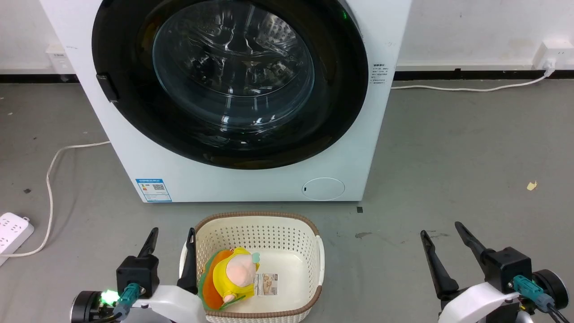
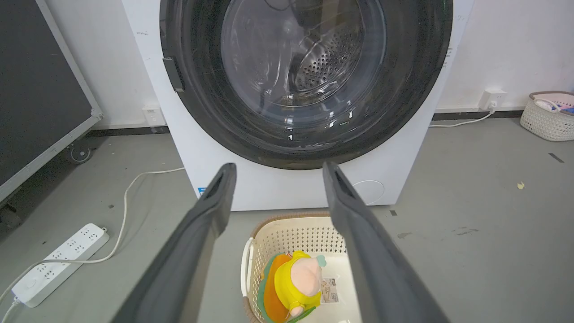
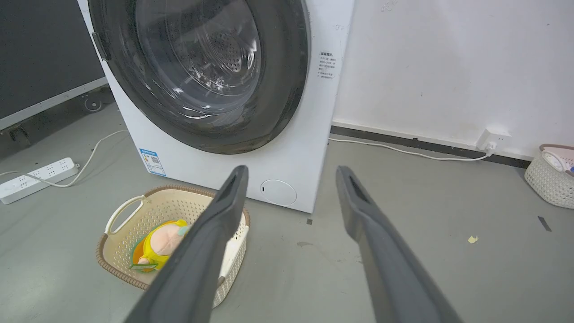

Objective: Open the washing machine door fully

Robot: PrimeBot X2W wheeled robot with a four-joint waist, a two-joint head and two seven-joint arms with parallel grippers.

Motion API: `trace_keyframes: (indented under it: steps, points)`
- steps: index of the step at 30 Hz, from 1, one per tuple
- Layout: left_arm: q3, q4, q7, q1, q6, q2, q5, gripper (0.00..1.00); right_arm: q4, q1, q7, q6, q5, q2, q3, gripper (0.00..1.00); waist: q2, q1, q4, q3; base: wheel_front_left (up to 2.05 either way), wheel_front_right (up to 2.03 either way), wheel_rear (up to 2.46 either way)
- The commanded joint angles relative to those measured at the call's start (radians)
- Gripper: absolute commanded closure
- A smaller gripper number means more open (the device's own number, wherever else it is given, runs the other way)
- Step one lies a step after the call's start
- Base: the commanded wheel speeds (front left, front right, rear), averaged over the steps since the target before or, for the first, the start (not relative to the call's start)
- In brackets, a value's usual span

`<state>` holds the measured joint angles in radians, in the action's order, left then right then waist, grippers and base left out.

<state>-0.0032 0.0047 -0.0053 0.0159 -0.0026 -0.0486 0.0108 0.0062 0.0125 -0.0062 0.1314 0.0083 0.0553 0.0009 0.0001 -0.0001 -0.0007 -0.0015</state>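
The white washing machine (image 1: pixel 251 179) stands straight ahead on the grey floor, a blue label sticker (image 1: pixel 153 190) and a small round flap (image 1: pixel 323 188) low on its front. Its door (image 1: pixel 121 107), a glossy black rim around bulging clear glass, lies shut flat against the front, with a small black tab (image 1: pixel 108 88) on the rim's left side. My left gripper (image 1: pixel 172 234) is open at the lower left, well short of the machine. At the lower right my right gripper (image 1: pixel 441 228) is open too, empty. The door (image 2: pixel 197 103) and tab (image 2: pixel 173 74) also appear in the left wrist view, the door (image 3: pixel 287 89) in the right wrist view.
A cream basket (image 1: pixel 309 237) holding a yellow plush toy (image 1: pixel 233 273) sits on the floor between me and the machine. A power strip (image 1: pixel 12 229) and white cable (image 1: pixel 49 179) lie at the left. Another cable (image 1: pixel 466 89) runs along the right wall. A second basket (image 3: pixel 549 177) stands far right.
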Motion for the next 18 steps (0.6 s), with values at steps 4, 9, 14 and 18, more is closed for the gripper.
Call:
trace_keyframes:
  steps: [4, 9, 14, 18]
  points:
    - [-0.008, 0.002, -0.018, 0.002, 0.008, 0.0, 0.001, 0.0, 0.001, 0.002, -0.018, 0.0, 0.002, -0.001, -0.001, 0.0, -0.0001, 0.0001, 0.0, 0.0, 0.0, 0.0, 0.0]
    - [-0.014, 0.002, -0.028, 0.003, 0.012, 0.0, 0.003, 0.0, -0.001, 0.002, -0.028, 0.0, 0.004, -0.001, -0.001, 0.0, -0.0001, 0.0001, 0.002, 0.003, 0.0, 0.0, 0.0]
    - [-0.021, 0.0, -0.039, 0.0, 0.015, 0.0, 0.005, 0.0, -0.002, -0.005, -0.039, 0.0, 0.001, -0.001, -0.002, 0.0, -0.0001, 0.0001, 0.005, 0.013, 0.0, 0.0, 0.0]
    - [-0.025, -0.003, -0.047, -0.007, 0.018, 0.0, 0.006, 0.0, 0.003, -0.019, -0.047, 0.0, -0.004, -0.001, -0.001, 0.0, -0.0001, 0.0001, 0.008, 0.028, 0.0, 0.0, 0.0]
